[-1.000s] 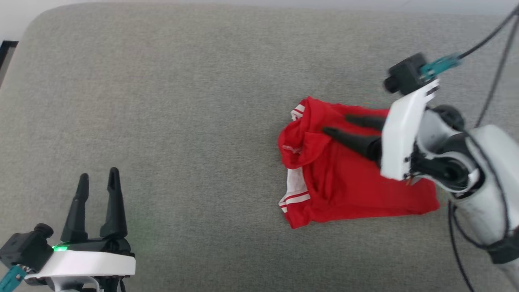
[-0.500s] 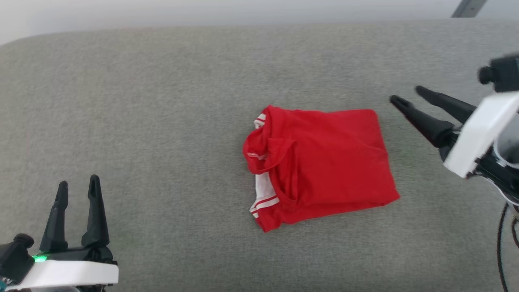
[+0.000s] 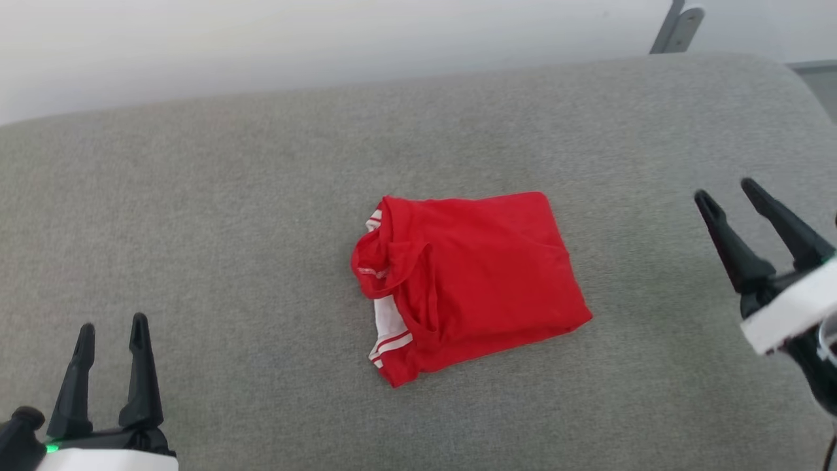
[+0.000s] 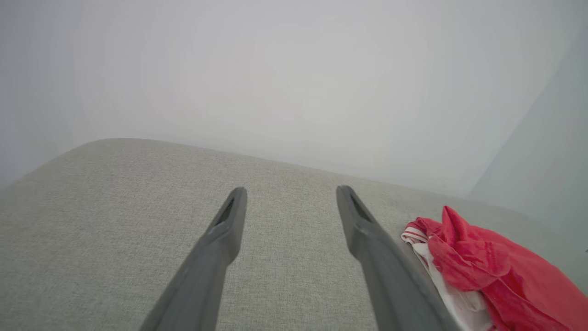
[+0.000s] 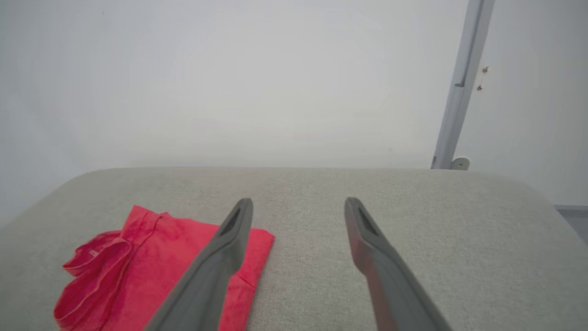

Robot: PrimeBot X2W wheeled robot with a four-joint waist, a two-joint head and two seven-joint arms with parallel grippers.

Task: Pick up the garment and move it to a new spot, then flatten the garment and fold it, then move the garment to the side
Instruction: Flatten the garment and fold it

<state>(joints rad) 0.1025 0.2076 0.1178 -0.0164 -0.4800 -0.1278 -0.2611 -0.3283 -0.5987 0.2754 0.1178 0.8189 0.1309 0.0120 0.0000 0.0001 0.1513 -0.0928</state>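
The garment (image 3: 477,275), red with a white, striped sleeve edge showing at its left side, lies folded into a compact rectangle in the middle of the grey cushion (image 3: 229,216). My left gripper (image 3: 111,326) stands open at the lower left, far from it, nothing between its fingers. Off the garment's right edge, my right gripper (image 3: 726,190) is open and empty too. In the left wrist view the garment (image 4: 487,271) lies to the right of the left gripper (image 4: 289,189). From the right wrist the garment (image 5: 138,266) sits left of the right gripper (image 5: 297,200), partly behind one finger.
A pale wall (image 3: 327,46) runs behind the cushion's far edge. A grey metal post (image 5: 461,87) stands at the back right, beyond the cushion's rounded right corner (image 3: 778,72). Bare cushion surrounds the garment on all sides.
My right gripper has come off the garment and drawn back to the right. The head camera has shifted, so the whole scene sits further left and lower. The garment stays folded.
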